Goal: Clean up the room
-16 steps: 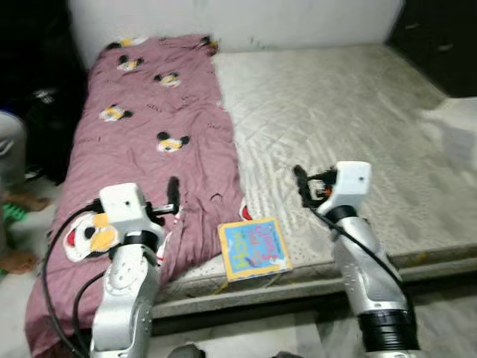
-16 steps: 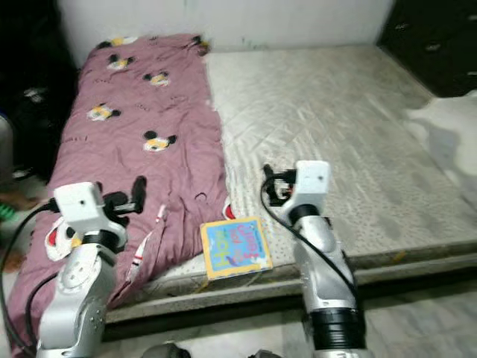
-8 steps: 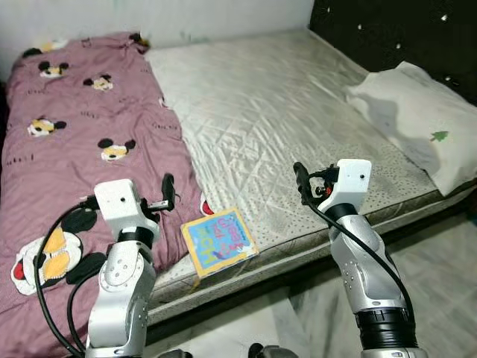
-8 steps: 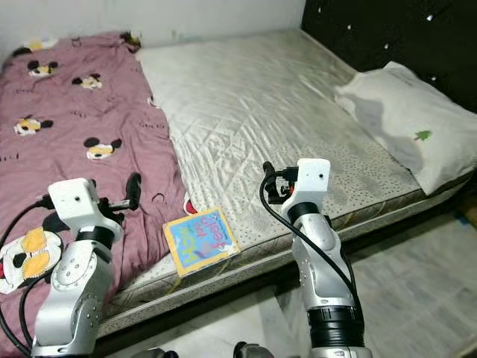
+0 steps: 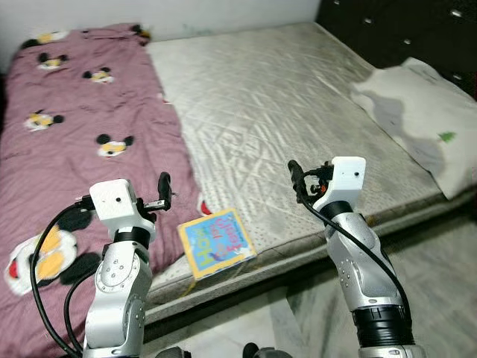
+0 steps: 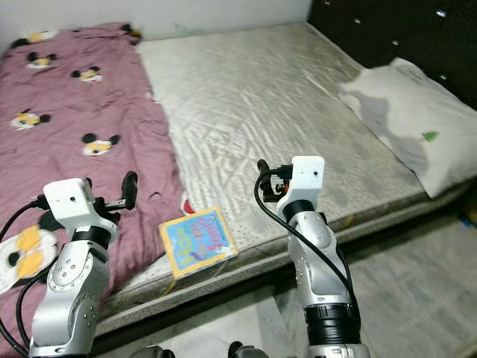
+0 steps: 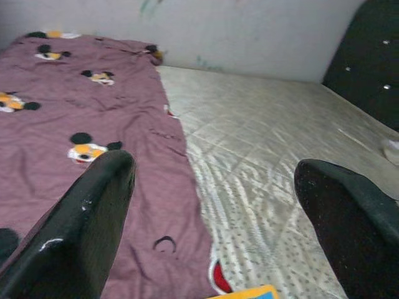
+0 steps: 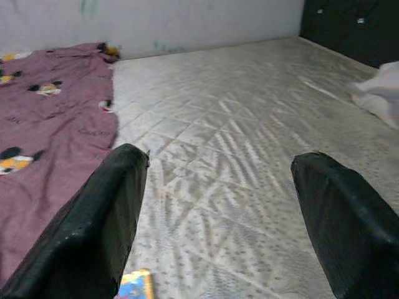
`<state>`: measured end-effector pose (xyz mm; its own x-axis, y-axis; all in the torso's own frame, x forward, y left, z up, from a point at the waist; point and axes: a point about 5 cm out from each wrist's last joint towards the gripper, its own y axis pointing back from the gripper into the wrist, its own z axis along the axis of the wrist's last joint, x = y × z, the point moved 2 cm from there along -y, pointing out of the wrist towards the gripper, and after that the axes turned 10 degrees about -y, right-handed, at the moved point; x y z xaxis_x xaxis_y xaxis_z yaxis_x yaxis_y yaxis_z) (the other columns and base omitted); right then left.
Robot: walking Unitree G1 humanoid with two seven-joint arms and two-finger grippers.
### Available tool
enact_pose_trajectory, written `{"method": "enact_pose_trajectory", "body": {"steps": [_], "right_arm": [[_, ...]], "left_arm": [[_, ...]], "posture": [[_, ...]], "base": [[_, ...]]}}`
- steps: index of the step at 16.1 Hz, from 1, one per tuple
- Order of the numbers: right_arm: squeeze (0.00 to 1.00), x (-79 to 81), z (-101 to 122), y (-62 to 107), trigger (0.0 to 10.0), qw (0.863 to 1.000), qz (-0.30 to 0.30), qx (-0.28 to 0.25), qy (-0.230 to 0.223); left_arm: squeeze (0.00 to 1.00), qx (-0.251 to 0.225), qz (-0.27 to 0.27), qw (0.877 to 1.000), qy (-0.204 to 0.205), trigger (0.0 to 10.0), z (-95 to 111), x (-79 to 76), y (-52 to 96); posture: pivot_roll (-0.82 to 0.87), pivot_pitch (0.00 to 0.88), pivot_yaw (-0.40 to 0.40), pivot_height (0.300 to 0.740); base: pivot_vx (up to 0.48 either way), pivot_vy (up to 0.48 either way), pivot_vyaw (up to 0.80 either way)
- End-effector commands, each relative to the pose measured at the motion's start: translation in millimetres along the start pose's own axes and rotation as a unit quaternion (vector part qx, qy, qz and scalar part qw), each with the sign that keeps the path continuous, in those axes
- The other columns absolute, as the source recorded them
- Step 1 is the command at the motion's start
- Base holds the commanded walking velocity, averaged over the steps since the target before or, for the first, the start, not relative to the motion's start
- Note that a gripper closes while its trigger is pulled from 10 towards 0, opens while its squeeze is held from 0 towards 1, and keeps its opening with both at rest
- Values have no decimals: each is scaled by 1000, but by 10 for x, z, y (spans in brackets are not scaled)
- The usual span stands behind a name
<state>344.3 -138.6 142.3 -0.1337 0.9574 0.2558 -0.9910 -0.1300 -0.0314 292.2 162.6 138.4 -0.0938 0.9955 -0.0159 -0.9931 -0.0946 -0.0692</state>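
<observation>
I see the book flat on the mattress edge beside the blanket, below and between both spread, empty grippers, left gripper nearer than right gripper, long axis angled toward the wall.

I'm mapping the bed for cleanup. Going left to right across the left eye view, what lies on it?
Blanket → book → bare mattress → pillow.
</observation>
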Motion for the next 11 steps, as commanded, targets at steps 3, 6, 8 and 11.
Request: {"method": "enact_pose_trajectory", "body": {"steps": [3, 6, 8, 11], "right_arm": [[0, -75, -72, 56, 10000, 1000, -19, 10, -4], [0, 58, -119, 78, 10000, 1000, 10, 21, -6], [0, 31, -105, 33, 10000, 1000, 14, 23, -4], [0, 26, -36, 13, 10000, 1000, 9, 7, -12]], "left_arm": [[0, -3, 16, 1000, -12, 10000, 19, 89, 8], [0, 2, 38, 999, -10, 10000, -27, 158, 40], [0, -4, 48, 999, -1, 10000, 25, 129, 86], [0, 7, 49, 999, -8, 10000, -35, 149, 147]], "posture": [[14, 110, -15, 740], [12, 124, -46, 740], [26, 141, -58, 740], [17, 158, -44, 740]], "base": [[0, 0, -800], [0, 0, -267], [0, 0, 0], [0, 0, 0]]}}
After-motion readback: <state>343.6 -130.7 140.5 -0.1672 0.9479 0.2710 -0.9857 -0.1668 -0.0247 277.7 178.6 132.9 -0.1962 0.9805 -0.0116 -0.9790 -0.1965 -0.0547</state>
